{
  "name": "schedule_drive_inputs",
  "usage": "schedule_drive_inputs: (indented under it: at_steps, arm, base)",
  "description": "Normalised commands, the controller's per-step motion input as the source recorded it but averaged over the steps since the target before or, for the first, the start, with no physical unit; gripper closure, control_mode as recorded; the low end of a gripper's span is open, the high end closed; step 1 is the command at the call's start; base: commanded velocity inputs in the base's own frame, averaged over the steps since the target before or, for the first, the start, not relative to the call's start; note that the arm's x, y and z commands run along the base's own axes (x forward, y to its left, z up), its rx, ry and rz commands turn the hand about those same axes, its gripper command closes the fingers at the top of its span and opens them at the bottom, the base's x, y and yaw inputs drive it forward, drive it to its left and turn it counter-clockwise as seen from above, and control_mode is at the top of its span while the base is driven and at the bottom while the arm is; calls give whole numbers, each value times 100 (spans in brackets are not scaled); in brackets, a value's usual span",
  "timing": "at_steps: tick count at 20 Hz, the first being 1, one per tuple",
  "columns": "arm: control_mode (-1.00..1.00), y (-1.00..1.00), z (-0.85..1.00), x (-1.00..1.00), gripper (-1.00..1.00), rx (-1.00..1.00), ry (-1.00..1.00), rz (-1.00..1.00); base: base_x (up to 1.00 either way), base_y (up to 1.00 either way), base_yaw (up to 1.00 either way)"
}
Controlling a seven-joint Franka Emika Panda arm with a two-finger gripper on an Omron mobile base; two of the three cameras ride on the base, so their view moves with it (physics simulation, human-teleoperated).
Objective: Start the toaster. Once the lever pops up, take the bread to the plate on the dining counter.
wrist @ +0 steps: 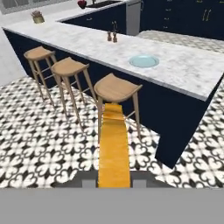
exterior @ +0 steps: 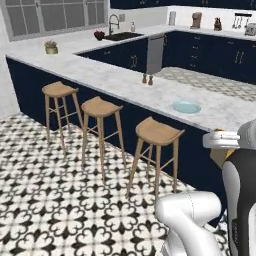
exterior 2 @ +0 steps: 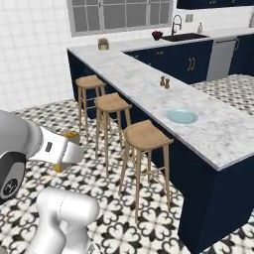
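Hand view: jaws (wrist: 113, 181) clenched on the bread (wrist: 113, 146), edge-on, over the tiled floor short of the worktop (wrist: 183, 70). Plate (wrist: 144, 61) sits on that worktop past the nearest stool (wrist: 116, 88). No legible writing.

My working surface is the dining counter (exterior: 125, 85), a long marbled slab on a navy base. Directly on it lie a light blue plate (exterior: 186, 106), near my end; two small shakers (exterior: 147, 79), side by side further along; and a potted plant (exterior: 51, 47) at the far corner. Three wooden stools (exterior: 102, 107) stand on the patterned tile floor (exterior: 50, 200) beside it.
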Motion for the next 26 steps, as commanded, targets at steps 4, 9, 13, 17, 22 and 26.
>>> schedule_drive_inputs:
  at_steps: [4, 9, 13, 17, 22, 26]
  arm:
    - [100, 0, 0, 0, 100, 0, 0, 0]
    - [100, 0, 0, 0, 100, 0, 0, 0]
    - [100, 0, 0, 0, 100, 0, 0, 0]
    - [100, 0, 0, 0, 100, 0, 0, 0]
    - [100, 0, 0, 0, 100, 0, 0, 0]
    - [100, 0, 0, 0, 100, 0, 0, 0]
  base:
    - [47, 70, -67]
    - [47, 70, -67]
    - [47, 71, -67]
    - [51, 75, -64]
    - [60, 87, -58]
    - [93, 73, -37]
